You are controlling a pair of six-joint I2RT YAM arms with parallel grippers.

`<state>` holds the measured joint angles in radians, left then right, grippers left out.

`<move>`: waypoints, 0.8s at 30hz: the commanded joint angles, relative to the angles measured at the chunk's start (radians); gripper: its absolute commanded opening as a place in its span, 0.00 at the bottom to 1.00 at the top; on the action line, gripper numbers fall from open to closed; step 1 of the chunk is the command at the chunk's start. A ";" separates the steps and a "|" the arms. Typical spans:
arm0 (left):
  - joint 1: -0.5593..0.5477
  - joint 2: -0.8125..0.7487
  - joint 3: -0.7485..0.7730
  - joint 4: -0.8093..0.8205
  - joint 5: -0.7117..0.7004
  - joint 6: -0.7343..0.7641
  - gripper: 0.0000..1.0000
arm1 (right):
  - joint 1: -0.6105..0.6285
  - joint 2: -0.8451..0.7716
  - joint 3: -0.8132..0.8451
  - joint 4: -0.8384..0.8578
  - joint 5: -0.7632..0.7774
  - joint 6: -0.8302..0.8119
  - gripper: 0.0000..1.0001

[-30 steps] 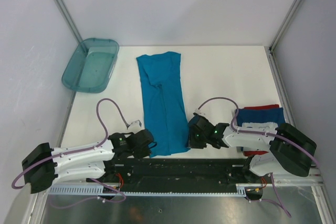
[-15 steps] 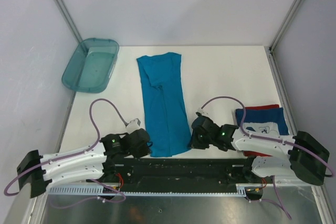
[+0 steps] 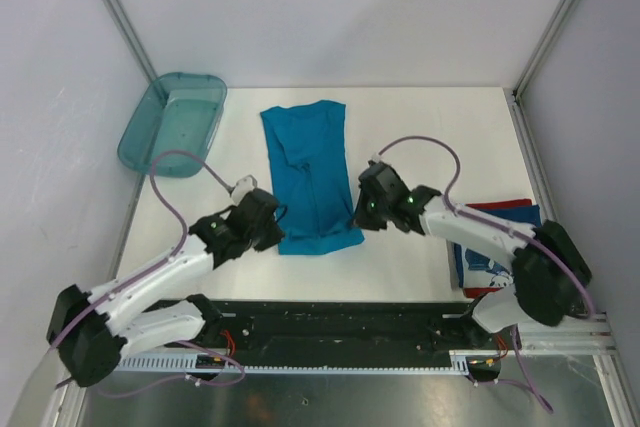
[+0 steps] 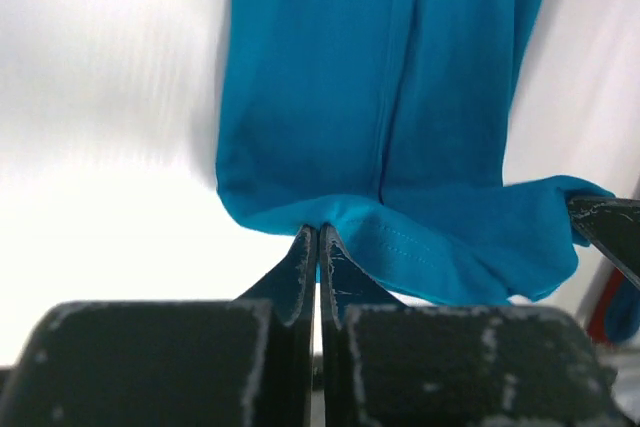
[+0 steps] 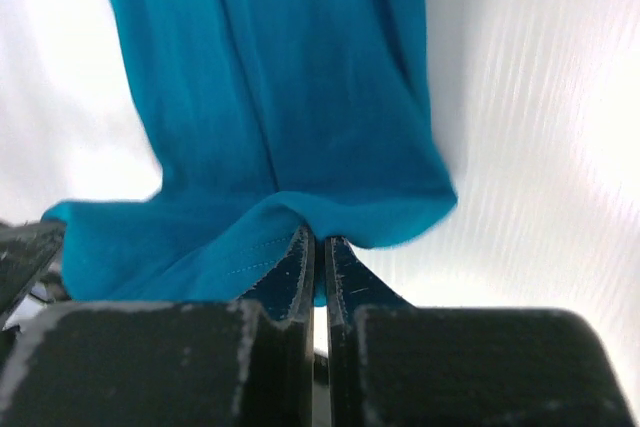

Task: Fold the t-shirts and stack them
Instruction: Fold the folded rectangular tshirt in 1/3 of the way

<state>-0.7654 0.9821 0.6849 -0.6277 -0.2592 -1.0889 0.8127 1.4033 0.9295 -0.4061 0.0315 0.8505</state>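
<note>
Top view: the teal t-shirt [image 3: 308, 152] lies mid-table, its long axis running near to far. The left gripper [image 3: 270, 230] and right gripper [image 3: 362, 215] flank its near hem, and the folded dark blue t-shirt [image 3: 485, 265] sits at the right.
Left wrist view: the fingers are clenched on a raised hem corner.
Right wrist view: the fingers pinch the opposite corner.

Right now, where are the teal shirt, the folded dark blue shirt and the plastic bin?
teal shirt [image 3: 305, 157], top view, flat middle of the cloth.
folded dark blue shirt [image 3: 483, 269], top view, printed part by its near edge.
plastic bin [image 3: 172, 137], top view, bare floor.
</note>
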 commanded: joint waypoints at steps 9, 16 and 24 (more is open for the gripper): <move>0.296 0.491 0.311 0.280 0.077 0.276 0.00 | -0.221 0.513 0.445 0.115 -0.155 -0.161 0.00; 0.355 0.650 0.440 0.293 0.097 0.294 0.00 | -0.283 0.674 0.669 0.038 -0.186 -0.208 0.00; 0.398 0.697 0.490 0.295 0.094 0.303 0.00 | -0.313 0.750 0.793 0.017 -0.208 -0.227 0.00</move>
<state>-0.3893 1.6794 1.1210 -0.3592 -0.1612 -0.8185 0.5106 2.1273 1.6478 -0.3733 -0.1543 0.6529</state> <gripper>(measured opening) 0.006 0.039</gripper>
